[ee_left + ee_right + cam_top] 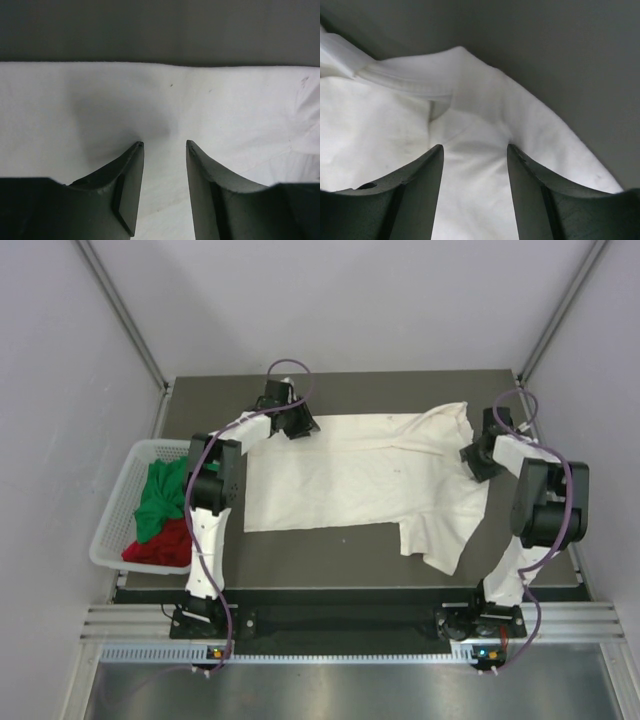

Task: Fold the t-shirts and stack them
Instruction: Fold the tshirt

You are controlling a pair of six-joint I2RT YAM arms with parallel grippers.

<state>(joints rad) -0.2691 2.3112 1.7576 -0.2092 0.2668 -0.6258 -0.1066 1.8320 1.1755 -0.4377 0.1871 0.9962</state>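
Three t-shirts: one cream-white short-sleeved cloth tee (350,480) lies spread on the dark grey tabletop (330,550) in the centre of the overhead view. One green cloth tee (160,495) and one red cloth tee (160,545) sit bunched in the white plastic mesh basket (112,512) at the left edge.
Cream-white tee: mostly flat and unfolded. Its right part is rumpled, with a flap trailing toward the lower right.
Left end effector (295,425): at the tee's upper left edge. The jaws are partly apart, with the tips down on the cloth and a slight pucker beside them. Nothing looks clamped.
Right end effector (478,462): at the tee's upper right, by the collar. The jaws are partly apart over the cloth, holding nothing visible.
Done: apparently only laying out the first tee.
Remaining: all three tees need folding, and no stack exists yet.
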